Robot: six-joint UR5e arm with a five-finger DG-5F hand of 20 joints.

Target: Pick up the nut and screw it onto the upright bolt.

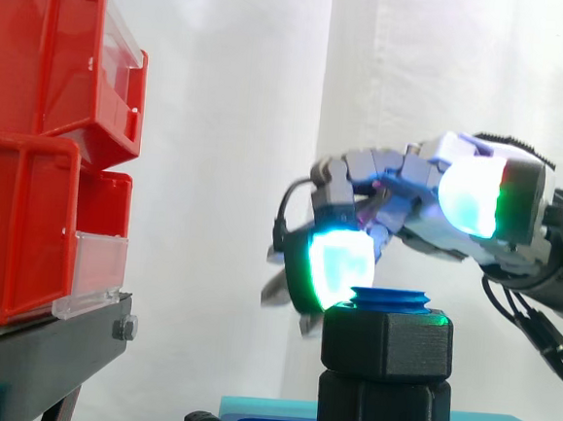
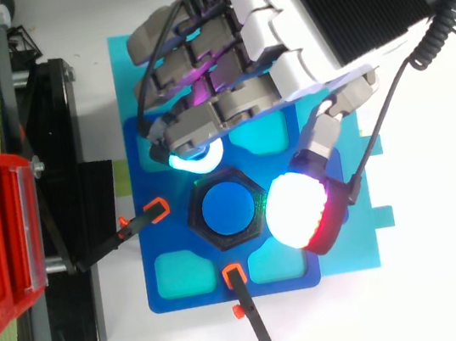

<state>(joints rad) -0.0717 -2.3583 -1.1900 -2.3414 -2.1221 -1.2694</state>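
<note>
The nut (image 1: 386,344) was found seated on the bolt (image 2: 226,208), the hand (image 2: 298,36) poised above with fingers (image 1: 339,264) loosely spread and gripping nothing, so screwing was judged finished and lifting the hand clear of the nut was called for next
</note>
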